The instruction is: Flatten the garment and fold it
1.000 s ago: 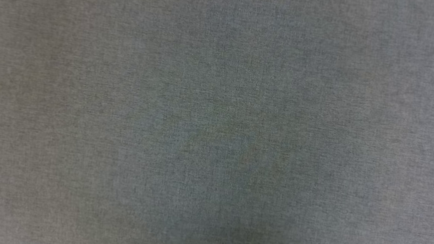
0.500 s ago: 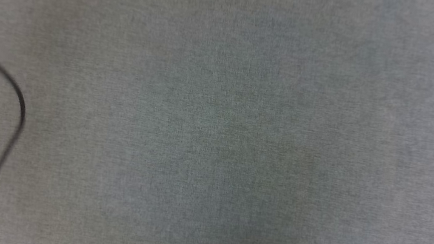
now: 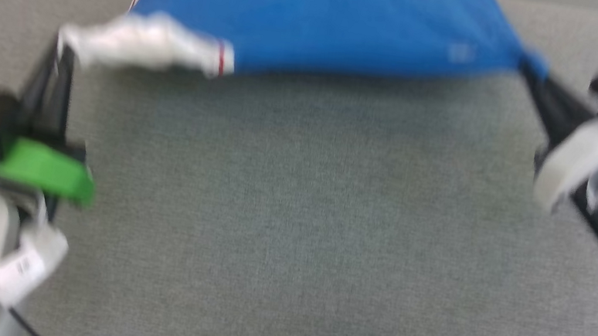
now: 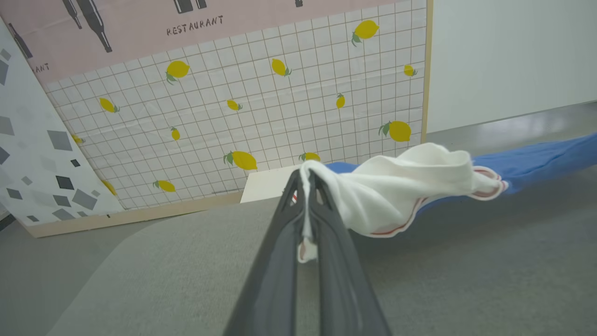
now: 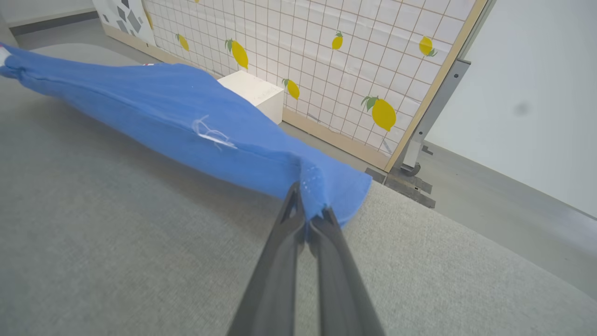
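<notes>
One garment (image 3: 321,17) spans left pincer (image 3: 62,52) to right pincer (image 3: 528,70).

Head view: high, steeply down on grey surface (image 3: 288,237), garment (image 3: 321,17) at top edge. Left wrist view, right wrist view: low, close over same surface, facing lemon panel (image 4: 280,116). All three share garment; wrist views share white box (image 5: 254,91).

Grey cloth tabletop (image 3: 288,237) below. Beyond its far edge at 12 o'clock, lemon-print grid board (image 4: 280,121) in a wooden frame, pink "RESTAURANT" print (image 4: 140,23) along the top. White box (image 5: 254,93) near the board's foot. Speckled panel (image 4: 28,154) at 9 o'clock, white wall (image 4: 508,56) at 2 o'clock.
</notes>
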### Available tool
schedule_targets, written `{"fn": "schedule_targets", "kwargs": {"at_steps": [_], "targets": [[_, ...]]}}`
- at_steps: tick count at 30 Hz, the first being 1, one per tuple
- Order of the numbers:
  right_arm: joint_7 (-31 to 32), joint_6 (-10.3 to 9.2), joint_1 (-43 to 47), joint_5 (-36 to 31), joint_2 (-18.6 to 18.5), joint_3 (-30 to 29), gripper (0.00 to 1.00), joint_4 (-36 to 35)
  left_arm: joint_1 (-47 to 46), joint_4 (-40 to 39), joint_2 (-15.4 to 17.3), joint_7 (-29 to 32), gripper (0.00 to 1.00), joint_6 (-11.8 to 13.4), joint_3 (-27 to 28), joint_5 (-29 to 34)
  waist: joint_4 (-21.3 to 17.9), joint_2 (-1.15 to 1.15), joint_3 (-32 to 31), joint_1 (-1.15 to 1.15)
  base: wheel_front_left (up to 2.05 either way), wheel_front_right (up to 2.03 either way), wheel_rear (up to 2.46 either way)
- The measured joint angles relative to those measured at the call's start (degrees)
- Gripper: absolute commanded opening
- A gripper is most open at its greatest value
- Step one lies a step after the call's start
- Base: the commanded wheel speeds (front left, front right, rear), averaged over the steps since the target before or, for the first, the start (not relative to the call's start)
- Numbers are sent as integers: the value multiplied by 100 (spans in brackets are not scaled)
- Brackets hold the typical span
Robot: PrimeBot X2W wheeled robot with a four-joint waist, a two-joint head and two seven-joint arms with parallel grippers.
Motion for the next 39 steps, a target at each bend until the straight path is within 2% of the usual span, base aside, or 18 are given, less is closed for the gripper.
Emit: {"fn": "schedule_targets", "kwargs": {"at_steps": [10,15,21,28,34,39], "targets": [[190,0,1891,220,-602,308,0,-829,2077,-37,-144,1,0,32,-187,25,42,0,-978,0,0,0,0],[393,-1,2824,261,-851,264,0,-1248,2855,-37,-149,9,0,78,-165,-37,66,0,-1420,0,0,0,0],[678,-1,3946,260,-1071,-126,0,-1711,3724,-90,-257,58,0,138,-176,-157,77,0,-1910,0,0,0,0],[915,1,5141,-9,-1106,-634,0,-2048,4402,-321,-439,272,0,347,-191,-325,116,0,-2210,0,0,0,0],[1174,1,5561,-254,-1004,-1039,0,-2337,4683,-433,-491,589,0,375,-266,-435,147,0,-2180,0,0,0,0],[1298,1,5616,-403,-859,-1410,0,-2536,4605,-586,-458,611,0,446,-289,-363,184,0,-2143,0,0,0,0]]}}
